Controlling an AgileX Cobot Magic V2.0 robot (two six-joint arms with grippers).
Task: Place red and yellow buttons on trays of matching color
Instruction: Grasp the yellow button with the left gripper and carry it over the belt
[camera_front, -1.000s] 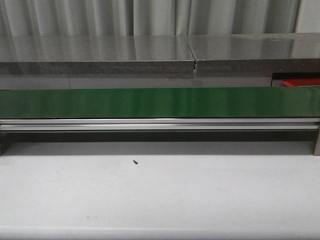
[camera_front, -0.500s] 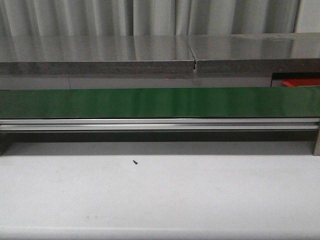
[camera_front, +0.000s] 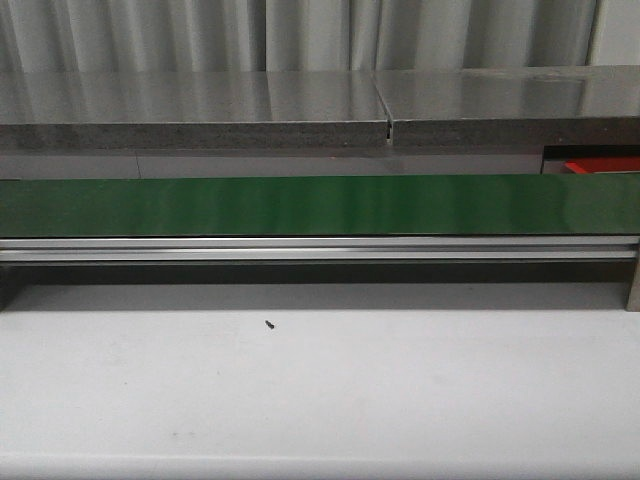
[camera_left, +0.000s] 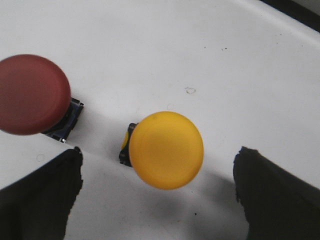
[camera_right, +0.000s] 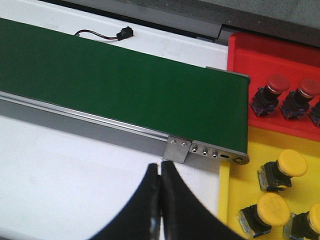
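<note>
left wrist view: the left gripper (camera_left: 157, 192) is released, its two dark fingertips (camera_left: 42, 200) spread wide apart above the white table surface (camera_left: 200, 55). a round yellow mushroom-head push button (camera_left: 166, 150) on a dark base sits on the table between the fingertips, nearer the middle of the gap and touching neither. a round dark red mushroom-head push button (camera_left: 31, 94) on a dark base stands just beside the yellow one, apart from it, at the edge of the view and outside the gap.

right wrist view: the right gripper (camera_right: 161, 200) is clenched, its two black fingers (camera_right: 145, 210) pressed together with nothing between them, above the white table. a long green conveyor belt (camera_right: 115, 90) with a silver aluminium side rail (camera_right: 80, 122) runs across the view. past the belt's end stand two plastic trays side by side: a red tray (camera_right: 260, 55) holding at least two red-capped buttons (camera_right: 276, 86), and a yellow tray (camera_right: 237, 195) holding at least three yellow-capped buttons (camera_right: 291, 163). a small black connector on a thin wire (camera_right: 122, 34) lies on the white surface on the far side of the belt.

front view: the green belt (camera_front: 320, 205) spans the full width above the white table (camera_front: 320, 390). a small dark speck (camera_front: 271, 324) lies on the table. a corner of the red tray (camera_front: 600, 166) shows at the right. neither arm appears here.
</note>
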